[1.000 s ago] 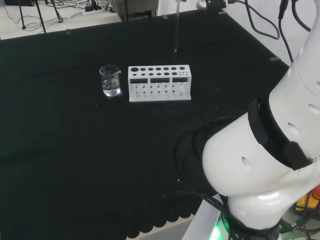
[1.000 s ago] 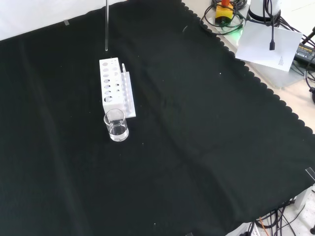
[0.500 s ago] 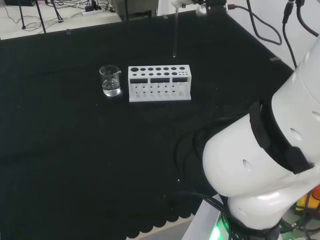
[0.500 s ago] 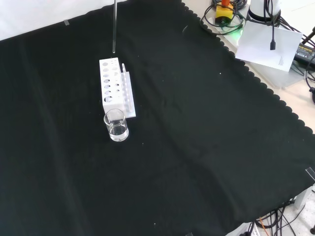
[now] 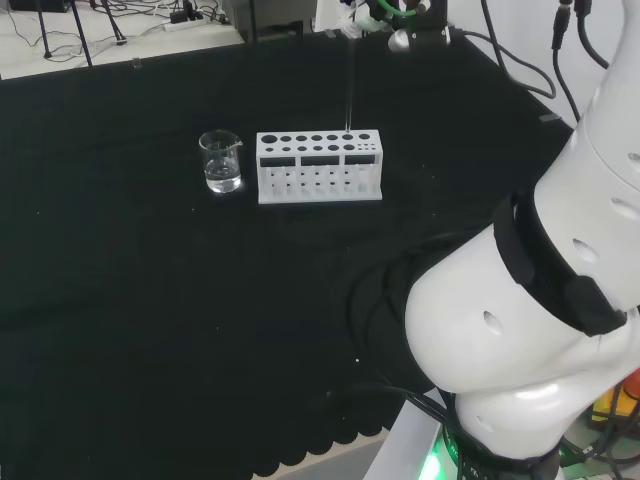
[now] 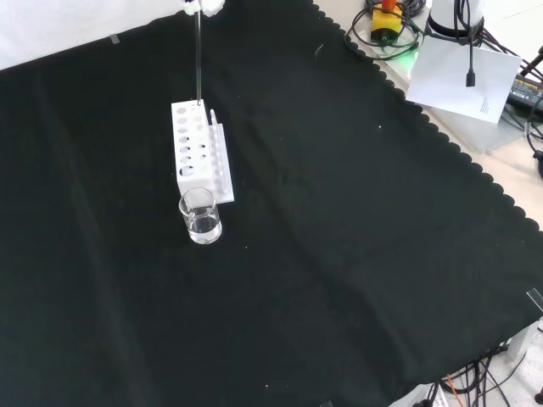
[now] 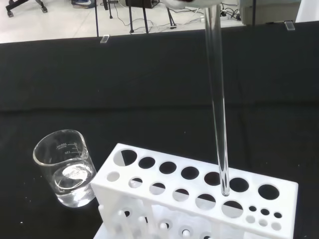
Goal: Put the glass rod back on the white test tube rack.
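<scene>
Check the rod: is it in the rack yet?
Not yet. The rod hangs upright, its tip just above the rack, beside a hole.

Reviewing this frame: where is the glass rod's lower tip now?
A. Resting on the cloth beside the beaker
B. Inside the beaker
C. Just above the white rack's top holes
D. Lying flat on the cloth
C: the upright glass rod ends just over the holes in the white test tube rack, apart from the beaker.

light: even, bright overhead | black cloth [image 6: 339,254]: matte, glare-free, shadows faint | hand [image 7: 187,2]: blurred white at frame edge
</scene>
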Controlling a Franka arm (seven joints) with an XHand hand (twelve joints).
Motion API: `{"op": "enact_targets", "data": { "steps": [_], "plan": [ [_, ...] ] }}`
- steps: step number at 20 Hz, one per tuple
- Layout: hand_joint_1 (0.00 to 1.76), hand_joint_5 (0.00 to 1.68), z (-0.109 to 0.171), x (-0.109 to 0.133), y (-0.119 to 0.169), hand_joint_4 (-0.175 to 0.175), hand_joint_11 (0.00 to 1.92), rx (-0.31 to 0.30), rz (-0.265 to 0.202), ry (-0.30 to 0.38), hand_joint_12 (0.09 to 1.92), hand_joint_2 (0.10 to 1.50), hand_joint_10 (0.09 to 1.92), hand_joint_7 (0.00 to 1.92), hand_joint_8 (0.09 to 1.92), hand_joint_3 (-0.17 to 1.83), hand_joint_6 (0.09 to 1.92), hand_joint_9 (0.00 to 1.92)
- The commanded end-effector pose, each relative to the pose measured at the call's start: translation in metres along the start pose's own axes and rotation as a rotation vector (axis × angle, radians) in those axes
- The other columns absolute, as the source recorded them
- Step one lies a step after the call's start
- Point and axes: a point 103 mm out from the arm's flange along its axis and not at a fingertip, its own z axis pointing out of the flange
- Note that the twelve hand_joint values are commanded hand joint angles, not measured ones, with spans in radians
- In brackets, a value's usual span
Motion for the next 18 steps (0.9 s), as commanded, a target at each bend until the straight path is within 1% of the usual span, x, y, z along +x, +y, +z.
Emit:
{"op": "enact_targets", "data": {
  "steps": [1,3,6,10,18],
  "plan": [
    [1.27,0.95,0.019,-0.008,0.011,-0.175,1.58,0.023,0.008,0.009,0.84,1.13,0.99,0.98,1.33,0.0,0.74,1.57],
    [1.27,0.95,0.027,-0.012,0.01,-0.175,1.58,0.03,0.014,0.009,0.84,1.13,0.99,0.98,1.33,0.0,0.74,1.57],
    [1.27,0.95,0.029,-0.017,0.01,-0.175,1.58,0.036,0.023,0.016,0.84,1.13,0.99,0.97,1.33,0.0,0.74,1.57],
    [1.27,0.95,0.036,-0.016,0.01,-0.175,1.58,0.045,0.021,0.027,0.84,1.13,0.99,0.97,1.33,0.0,0.74,1.57],
    [1.27,0.95,0.066,-0.017,0.013,-0.175,1.58,0.09,0.024,0.04,0.84,1.13,0.98,0.97,1.33,0.0,0.74,1.57]
  ]
}}
